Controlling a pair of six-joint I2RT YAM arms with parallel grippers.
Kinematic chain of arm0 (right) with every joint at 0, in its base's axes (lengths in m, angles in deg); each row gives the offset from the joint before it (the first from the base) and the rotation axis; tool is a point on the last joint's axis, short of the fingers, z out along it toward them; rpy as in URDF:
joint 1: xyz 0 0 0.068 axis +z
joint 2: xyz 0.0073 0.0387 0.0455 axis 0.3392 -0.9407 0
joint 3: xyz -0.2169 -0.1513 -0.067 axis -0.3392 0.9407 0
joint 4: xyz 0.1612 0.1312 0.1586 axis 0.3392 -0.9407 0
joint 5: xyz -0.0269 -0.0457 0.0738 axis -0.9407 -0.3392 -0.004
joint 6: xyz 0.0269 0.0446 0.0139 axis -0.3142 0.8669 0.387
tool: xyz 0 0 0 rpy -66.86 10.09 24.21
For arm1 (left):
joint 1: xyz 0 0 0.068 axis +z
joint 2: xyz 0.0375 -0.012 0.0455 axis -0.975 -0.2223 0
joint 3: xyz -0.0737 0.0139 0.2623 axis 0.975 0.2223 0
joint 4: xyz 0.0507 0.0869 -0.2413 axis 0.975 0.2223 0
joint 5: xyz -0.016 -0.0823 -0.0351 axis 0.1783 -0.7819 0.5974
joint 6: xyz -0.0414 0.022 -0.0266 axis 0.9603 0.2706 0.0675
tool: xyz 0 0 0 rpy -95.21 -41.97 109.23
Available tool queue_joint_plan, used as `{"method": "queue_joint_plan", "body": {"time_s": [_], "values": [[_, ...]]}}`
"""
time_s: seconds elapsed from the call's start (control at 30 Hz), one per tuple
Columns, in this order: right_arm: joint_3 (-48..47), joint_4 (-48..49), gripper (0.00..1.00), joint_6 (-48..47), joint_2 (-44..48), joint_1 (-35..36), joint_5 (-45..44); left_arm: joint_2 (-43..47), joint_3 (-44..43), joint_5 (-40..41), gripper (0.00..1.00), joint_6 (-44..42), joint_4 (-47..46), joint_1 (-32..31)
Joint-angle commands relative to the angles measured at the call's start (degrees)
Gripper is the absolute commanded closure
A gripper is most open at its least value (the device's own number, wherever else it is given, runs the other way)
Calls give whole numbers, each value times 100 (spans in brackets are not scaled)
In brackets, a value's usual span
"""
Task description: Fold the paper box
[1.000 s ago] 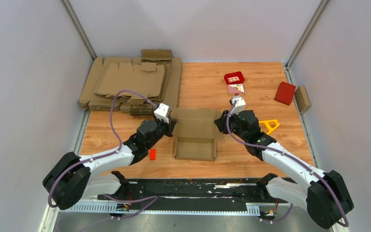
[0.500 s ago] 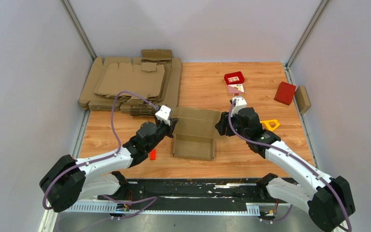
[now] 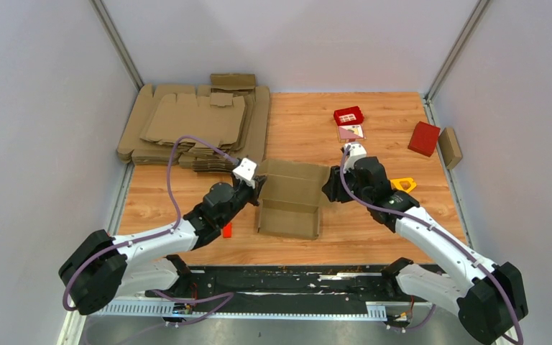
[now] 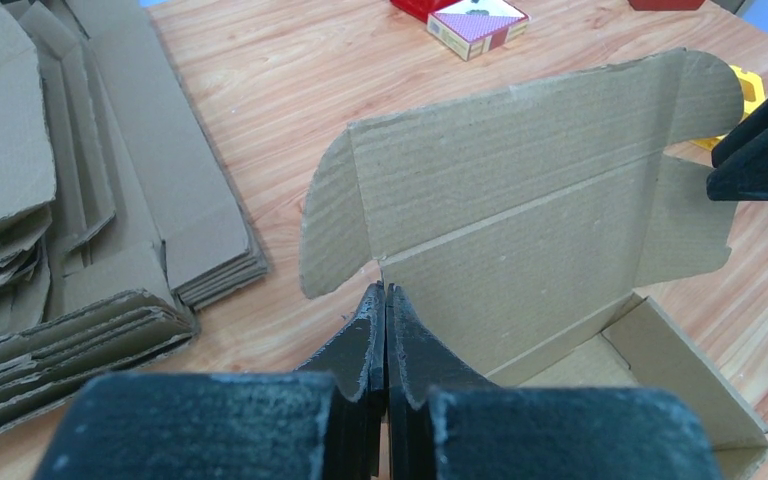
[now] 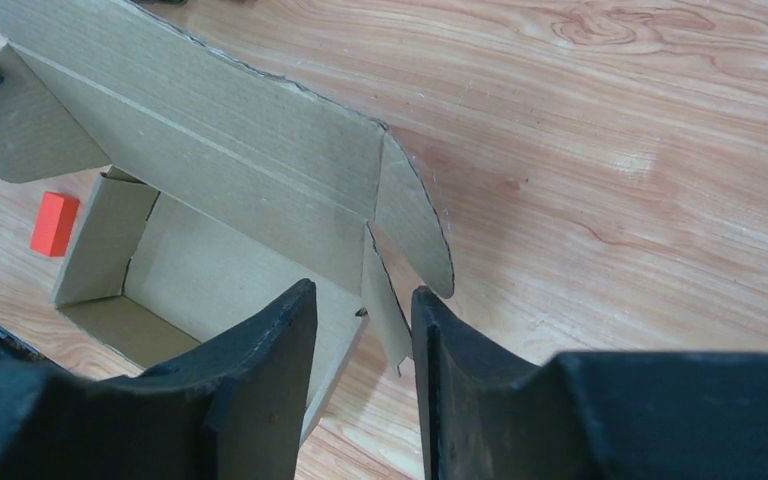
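While the left pincer (image 4: 386,300) is closed, tips pinching the raised lid's left side flap, the right pincer (image 5: 362,295) is part open with the box's right side flap loose in the gap. Box sits mid table (image 3: 302,122), nearer the front edge, lid panel raised, tray open. Bare wood runs behind it to the back wall. Blanks (image 3: 194,126) fill the back left corner along the left edge. Red block (image 3: 226,229) lies just left of box, beside left arm. Yellow piece (image 3: 402,185) sits just right of right arm. Red tray (image 3: 348,115) and pack (image 3: 351,131) back right; red carton (image 3: 424,138) near right edge. Pack print too small to read.
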Motion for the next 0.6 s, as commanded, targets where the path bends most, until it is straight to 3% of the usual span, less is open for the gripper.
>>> {"method": "queue_joint_plan", "body": {"time_s": [0.0,0.23,0.4,0.57], "values": [[-253,-124,64,-104,-64,-18,122,116,63,94,100,-168,-280,-52],[-375,-363,99,-267,-107,-19,197,199,47,-77,99,-62,-73,-53],[-450,-407,100,-403,-48,-19,40,551,-321,-62,91,415,1355,-53],[-505,-325,100,-444,58,-20,-2,952,-678,-38,65,794,2687,-53]]}}
